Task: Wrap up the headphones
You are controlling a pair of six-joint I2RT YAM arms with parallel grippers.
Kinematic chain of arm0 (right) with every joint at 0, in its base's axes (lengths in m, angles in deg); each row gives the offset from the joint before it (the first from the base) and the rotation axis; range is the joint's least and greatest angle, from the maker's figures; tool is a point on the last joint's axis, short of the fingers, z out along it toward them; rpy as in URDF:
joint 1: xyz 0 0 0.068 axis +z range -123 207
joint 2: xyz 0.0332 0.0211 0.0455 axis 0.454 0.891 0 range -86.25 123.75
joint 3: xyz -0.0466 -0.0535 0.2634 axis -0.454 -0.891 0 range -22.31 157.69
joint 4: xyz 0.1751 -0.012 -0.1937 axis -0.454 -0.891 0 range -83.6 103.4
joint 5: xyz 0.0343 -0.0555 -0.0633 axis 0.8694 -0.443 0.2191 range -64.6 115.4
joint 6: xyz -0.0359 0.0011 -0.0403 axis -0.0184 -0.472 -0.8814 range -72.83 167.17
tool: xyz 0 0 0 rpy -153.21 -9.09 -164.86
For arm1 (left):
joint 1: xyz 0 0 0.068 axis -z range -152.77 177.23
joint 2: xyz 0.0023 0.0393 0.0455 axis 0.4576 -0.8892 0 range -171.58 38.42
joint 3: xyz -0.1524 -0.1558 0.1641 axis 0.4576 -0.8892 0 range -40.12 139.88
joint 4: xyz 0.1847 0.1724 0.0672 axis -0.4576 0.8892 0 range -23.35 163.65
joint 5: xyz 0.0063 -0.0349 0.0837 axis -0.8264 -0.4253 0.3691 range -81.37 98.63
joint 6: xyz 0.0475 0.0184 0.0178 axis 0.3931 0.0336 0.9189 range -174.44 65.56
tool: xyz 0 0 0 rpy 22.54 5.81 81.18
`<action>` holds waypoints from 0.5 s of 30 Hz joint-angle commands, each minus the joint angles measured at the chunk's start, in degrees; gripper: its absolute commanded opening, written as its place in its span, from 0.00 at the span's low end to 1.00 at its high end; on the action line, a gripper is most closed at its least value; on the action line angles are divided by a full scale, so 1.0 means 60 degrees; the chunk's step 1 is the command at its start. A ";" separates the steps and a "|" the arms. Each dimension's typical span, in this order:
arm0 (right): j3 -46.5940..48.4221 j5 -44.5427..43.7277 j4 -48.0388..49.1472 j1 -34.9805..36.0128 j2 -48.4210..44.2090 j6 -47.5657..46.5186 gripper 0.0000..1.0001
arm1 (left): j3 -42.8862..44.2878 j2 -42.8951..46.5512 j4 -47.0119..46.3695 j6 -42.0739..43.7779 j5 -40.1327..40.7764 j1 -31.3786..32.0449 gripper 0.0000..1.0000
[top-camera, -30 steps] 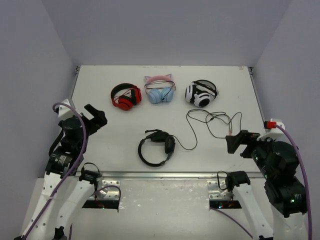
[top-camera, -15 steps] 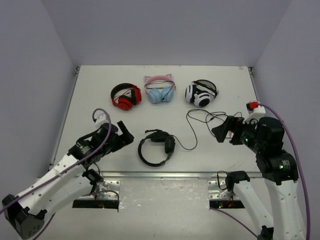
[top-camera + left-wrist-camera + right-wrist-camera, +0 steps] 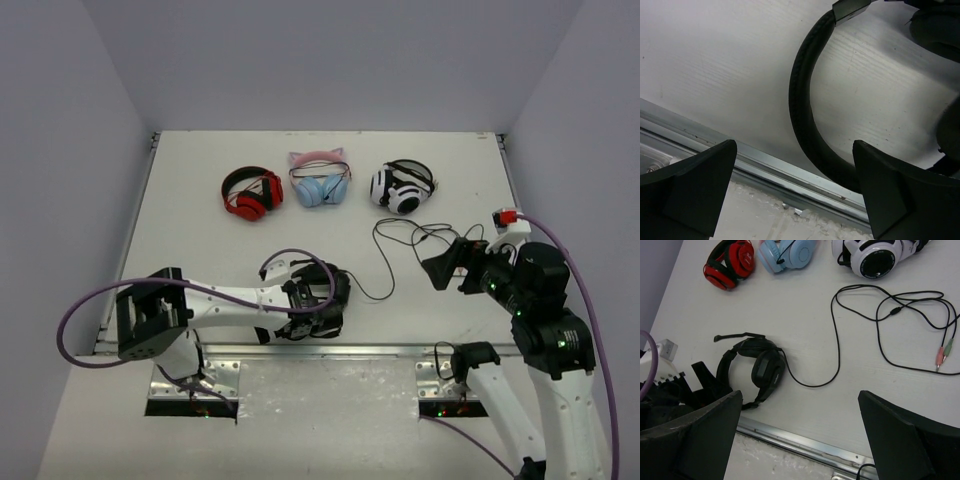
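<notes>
White worktop (image 3: 200, 190) stretches ahead of the arms, and near its front edge lie the headphones (image 3: 767, 371). The left fingers (image 3: 695, 185) have swung in from the left side and now hang spread and empty over the headband. Further right, the right fingers (image 3: 900, 435) are likewise released, short of the loose cable (image 3: 838, 340), so wrapping looks about to start; a red pair (image 3: 252, 193), a blue pair (image 3: 319, 182) and a white pair (image 3: 402, 187) line the back.

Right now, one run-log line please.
left gripper open over headband of black headphones | right gripper open, empty | cable loose, unwrapped
</notes>
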 commanded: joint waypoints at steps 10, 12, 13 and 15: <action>-0.0057 -0.0330 0.0486 0.0575 -0.0210 -0.0226 0.99 | 0.0071 -0.1364 -0.1273 -0.0128 -0.0043 -0.0133 0.79; -0.0087 -0.0258 0.0501 0.0590 -0.0225 -0.0211 0.99 | -0.0249 -0.1497 -0.1684 0.0019 -0.0335 -0.0410 0.66; -0.0116 -0.0228 0.0501 0.0575 -0.0211 -0.0197 0.99 | -0.0425 -0.1439 -0.1876 0.0136 -0.0468 -0.0513 0.58; -0.0116 -0.0054 0.0530 0.0575 -0.0211 -0.0153 0.99 | -0.0922 -0.1206 -0.2300 0.0297 -0.0659 -0.0718 0.30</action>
